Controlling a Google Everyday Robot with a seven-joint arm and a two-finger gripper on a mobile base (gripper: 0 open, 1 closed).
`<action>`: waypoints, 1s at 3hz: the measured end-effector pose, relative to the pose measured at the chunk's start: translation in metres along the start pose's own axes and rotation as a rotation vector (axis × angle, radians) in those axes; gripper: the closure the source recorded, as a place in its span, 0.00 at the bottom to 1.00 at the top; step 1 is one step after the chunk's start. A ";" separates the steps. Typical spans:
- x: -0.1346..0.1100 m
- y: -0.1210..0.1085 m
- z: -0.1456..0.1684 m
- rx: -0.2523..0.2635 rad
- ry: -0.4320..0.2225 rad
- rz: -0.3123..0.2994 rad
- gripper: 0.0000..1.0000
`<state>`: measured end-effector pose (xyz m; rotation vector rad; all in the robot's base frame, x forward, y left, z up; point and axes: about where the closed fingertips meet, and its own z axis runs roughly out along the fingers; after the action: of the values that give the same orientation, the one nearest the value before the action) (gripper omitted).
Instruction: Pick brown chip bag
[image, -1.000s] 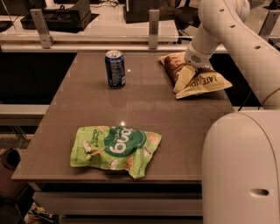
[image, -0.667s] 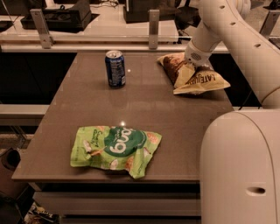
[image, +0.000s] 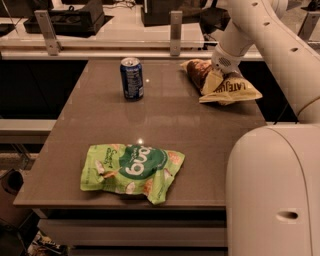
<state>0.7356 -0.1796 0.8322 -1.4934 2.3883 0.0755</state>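
Where the tool (image: 216, 76) meets it, the crinkled brown chip bag (image: 233, 89) shows yellow; hold unclear

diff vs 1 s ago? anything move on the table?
Barely. The gripper is still down on the brown chip bag at the far right of the table. The bag's near edge looks nudged slightly away from the camera, perhaps the start of a lift. The blue can and green snack bag are unchanged.
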 end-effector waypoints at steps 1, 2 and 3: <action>0.000 0.000 0.000 0.000 0.000 0.000 1.00; -0.009 0.005 -0.011 -0.011 -0.030 -0.035 1.00; -0.015 0.011 -0.037 -0.017 -0.090 -0.080 1.00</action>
<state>0.7234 -0.1694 0.8710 -1.5574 2.2606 0.1422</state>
